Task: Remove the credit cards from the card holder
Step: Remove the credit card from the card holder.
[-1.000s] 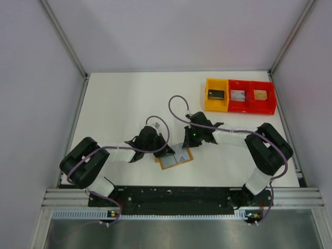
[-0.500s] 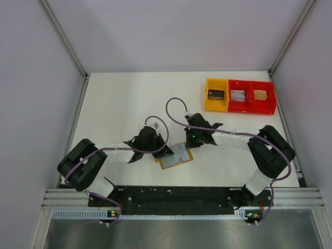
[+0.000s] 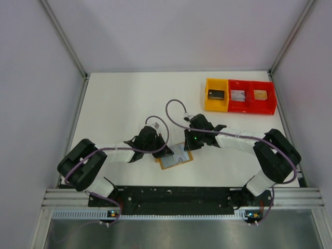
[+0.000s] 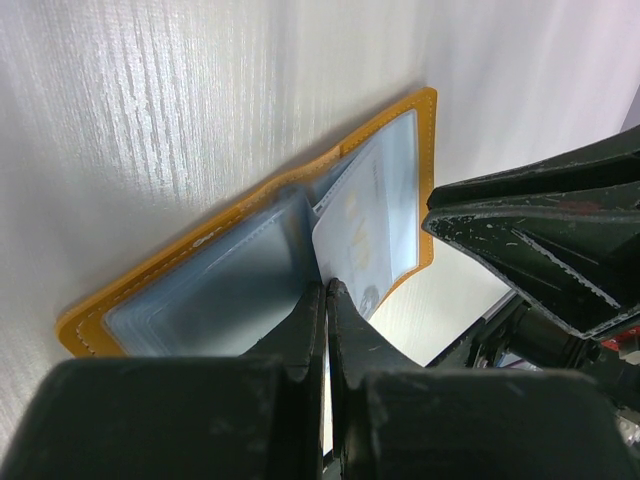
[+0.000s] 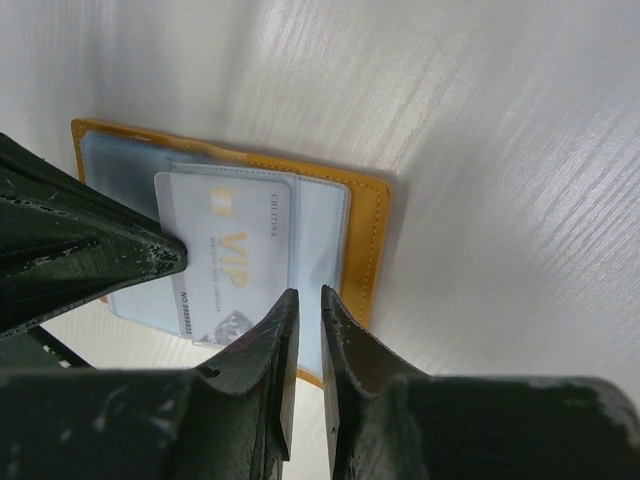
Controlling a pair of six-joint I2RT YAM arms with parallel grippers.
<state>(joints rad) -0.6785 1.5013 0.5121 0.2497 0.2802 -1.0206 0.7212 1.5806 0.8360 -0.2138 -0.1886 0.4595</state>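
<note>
The left gripper [image 4: 325, 292] has its two black, scuffed fingers pressed flat together with nothing visible between them, their tips resting at the middle fold of the one card holder [image 4: 215, 290], which lies spread open on the table. The right gripper [image 5: 305, 298] shows only a narrow slit between its two fingers, with nothing in that slit; its tips hover over the holder's half on its own side, close to that half's stitched edge. Just to the left of those tips lies the single credit card [image 5: 228, 250] in view: a thin, pale grey-blue rectangle with rounded corners and gold "VIP" lettering, sticking partly out of a clear sleeve, its free end pointing toward the left gripper. Whether the right fingertips touch card or sleeve cannot be told. The holder is a flat bifold with a tan-orange, leather-like rim, visible stitching and glossy grey-blue plastic pockets inside. The two grippers face each other across it, near one another, so little room is left between them. Beyond the holder's edges the white table [image 3: 129, 98], faintly ribbed, lies open on every side. Well apart, past the right gripper toward the far right corner, stand a yellow tray [image 3: 207, 96] with one compartment and a red tray [image 3: 247, 96] with two, each compartment holding one small rectangle.
</note>
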